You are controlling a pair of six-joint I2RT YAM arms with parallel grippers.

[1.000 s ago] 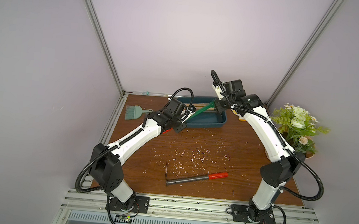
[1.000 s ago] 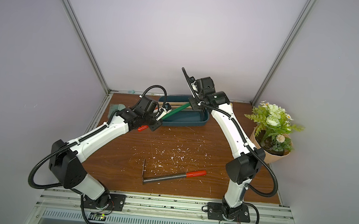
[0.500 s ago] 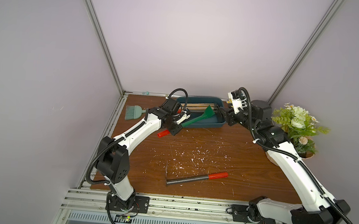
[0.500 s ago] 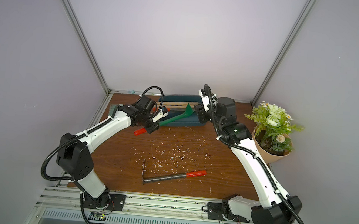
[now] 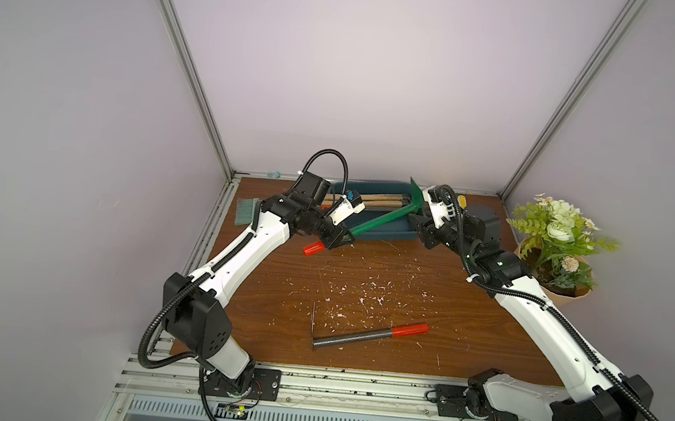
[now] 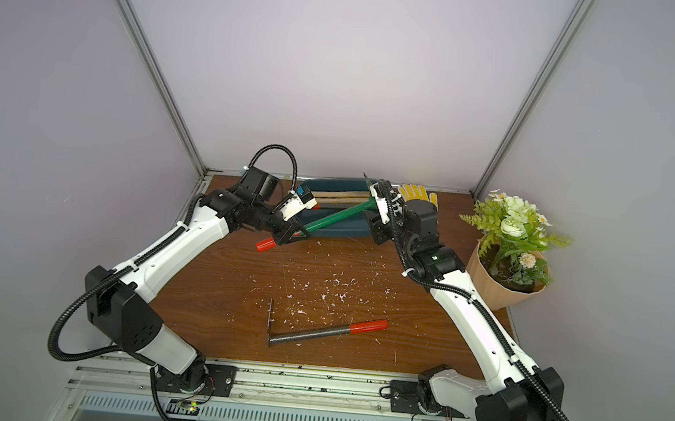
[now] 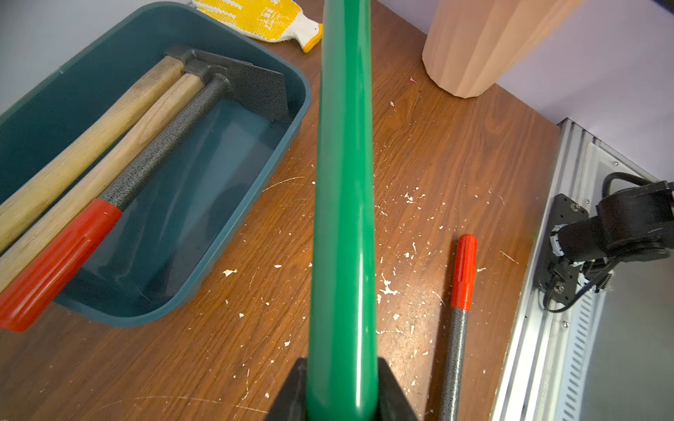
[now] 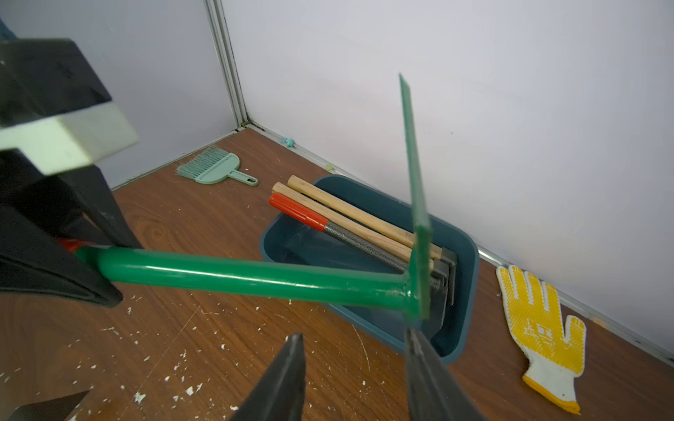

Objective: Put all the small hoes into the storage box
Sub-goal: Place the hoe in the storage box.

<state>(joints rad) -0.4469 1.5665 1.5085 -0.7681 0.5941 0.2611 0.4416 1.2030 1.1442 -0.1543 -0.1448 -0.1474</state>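
right fingers (image 8: 281,382) let go & spread beside hoe (image 5: 381,219) blade; left fingers (image 7: 288,397) clenched on green shaft, hoe slanting w/ blade over box (image 5: 392,234).

You're looking at the small green hoe (image 7: 343,204): smooth painted metal, glossy, with a long highlight down its shaft. The shallow dark teal storage box (image 7: 120,43) is smooth plastic with a soft sheen. Inside, two pale wooden handles (image 7: 91,142) look matt and grained; the grey shaft (image 7: 164,142) beside them is rough, speckled metal. The brown wood-grain bench (image 7: 437,145) is scratched.
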